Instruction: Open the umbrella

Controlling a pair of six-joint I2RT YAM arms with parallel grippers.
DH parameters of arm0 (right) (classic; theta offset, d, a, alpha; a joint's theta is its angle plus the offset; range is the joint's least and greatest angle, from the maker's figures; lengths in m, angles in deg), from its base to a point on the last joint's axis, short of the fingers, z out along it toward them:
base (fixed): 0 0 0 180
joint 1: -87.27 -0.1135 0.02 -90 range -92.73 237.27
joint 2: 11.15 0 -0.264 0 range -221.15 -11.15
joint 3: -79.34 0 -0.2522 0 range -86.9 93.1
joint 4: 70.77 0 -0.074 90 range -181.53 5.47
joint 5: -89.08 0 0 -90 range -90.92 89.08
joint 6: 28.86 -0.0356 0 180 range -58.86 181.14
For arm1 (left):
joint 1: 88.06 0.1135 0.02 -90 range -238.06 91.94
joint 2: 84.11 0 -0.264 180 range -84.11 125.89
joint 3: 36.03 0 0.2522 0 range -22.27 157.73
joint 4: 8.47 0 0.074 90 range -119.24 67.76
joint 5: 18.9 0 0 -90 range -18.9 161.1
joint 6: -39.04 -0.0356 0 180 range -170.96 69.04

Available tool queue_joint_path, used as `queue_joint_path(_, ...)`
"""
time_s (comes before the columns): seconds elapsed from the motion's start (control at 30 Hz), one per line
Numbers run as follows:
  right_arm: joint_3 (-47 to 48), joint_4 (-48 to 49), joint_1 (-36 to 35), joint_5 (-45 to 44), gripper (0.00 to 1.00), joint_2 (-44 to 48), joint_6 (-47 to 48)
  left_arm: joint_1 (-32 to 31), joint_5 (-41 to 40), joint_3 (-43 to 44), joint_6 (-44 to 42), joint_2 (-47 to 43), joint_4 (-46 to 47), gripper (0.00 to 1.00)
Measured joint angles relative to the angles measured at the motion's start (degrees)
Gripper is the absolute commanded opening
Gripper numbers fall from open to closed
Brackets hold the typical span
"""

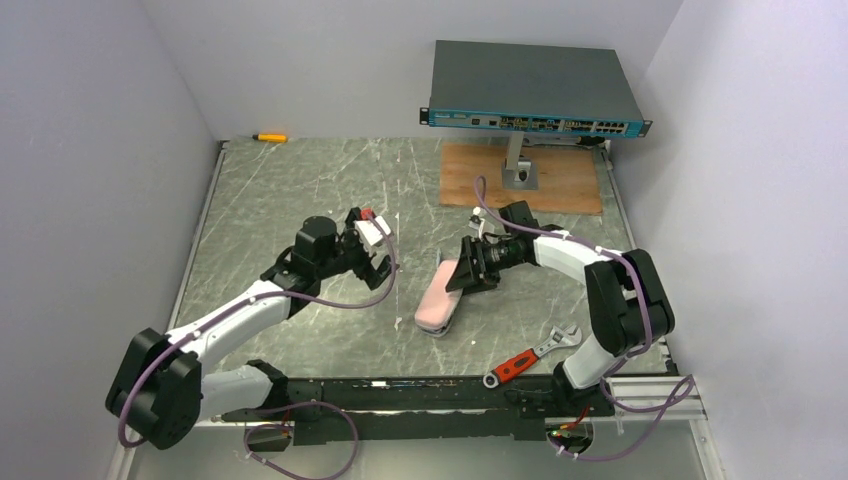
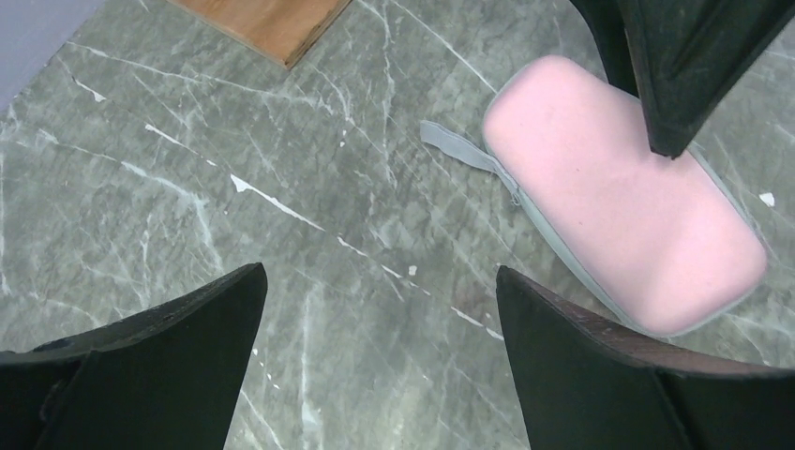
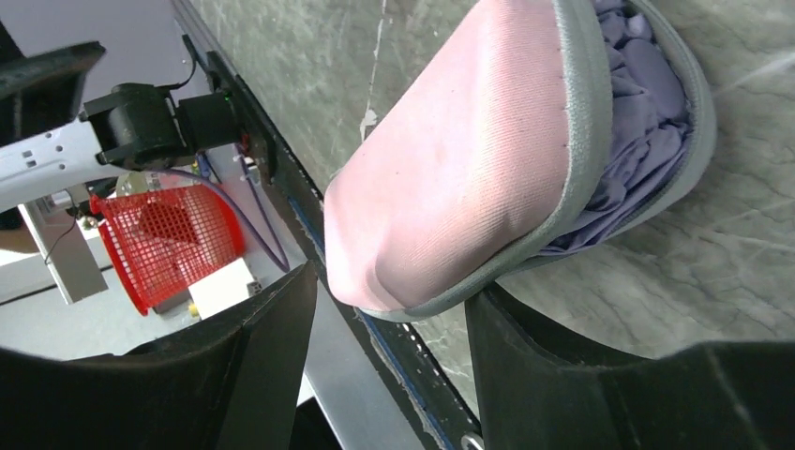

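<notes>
A pink zip case [image 1: 437, 300] with a grey rim lies on the marble table at centre. In the right wrist view the case [image 3: 469, 159] gapes open along its rim, and the umbrella's crumpled lavender fabric [image 3: 637, 94] shows inside; its shaft and handle are hidden. My right gripper [image 1: 458, 275] is open, its fingers at the case's right long side; one finger touches the grey rim. My left gripper [image 1: 375, 250] is open and empty, above bare table to the left of the case [image 2: 619, 187]. The gap between its fingers shows in the left wrist view [image 2: 380, 281].
A dark teal flat box [image 1: 535, 90] stands on a stand over a wooden board [image 1: 520, 180] at the back. A red-handled wrench [image 1: 525, 357] lies at the front right. A yellow screwdriver [image 1: 268, 137] lies at the back left. Walls close in on three sides.
</notes>
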Motion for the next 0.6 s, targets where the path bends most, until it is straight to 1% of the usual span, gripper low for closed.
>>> queue_joint_path(0.2, 1.55, 1.6, -1.79, 0.74, 0.63, 0.28, -2.1, 0.0, 0.2, -0.55, -0.81, -3.5, -4.46, 0.99)
queue_joint_path(0.37, 7.02, 5.46, -4.7, 0.74, 0.64, -3.37, -4.59, -0.55, 2.1, -0.55, -0.81, -4.07, -6.19, 0.9)
queue_joint_path(0.5, 10.34, 9.62, -6.54, 0.39, 0.67, -7.54, -7.3, -3.32, 2.71, -0.55, -1.09, -4.55, -7.04, 0.82)
queue_joint_path(0.57, 11.3, 10.51, -7.52, -0.31, 0.68, -9.2, -7.8, -4.98, 2.89, -0.55, -0.94, -4.7, -7.41, 0.8)
queue_joint_path(0.6, 12.09, 10.69, -7.98, -0.57, 0.7, -10.38, -7.85, -5.77, 3.02, -0.55, -0.28, -4.59, -7.39, 0.8)
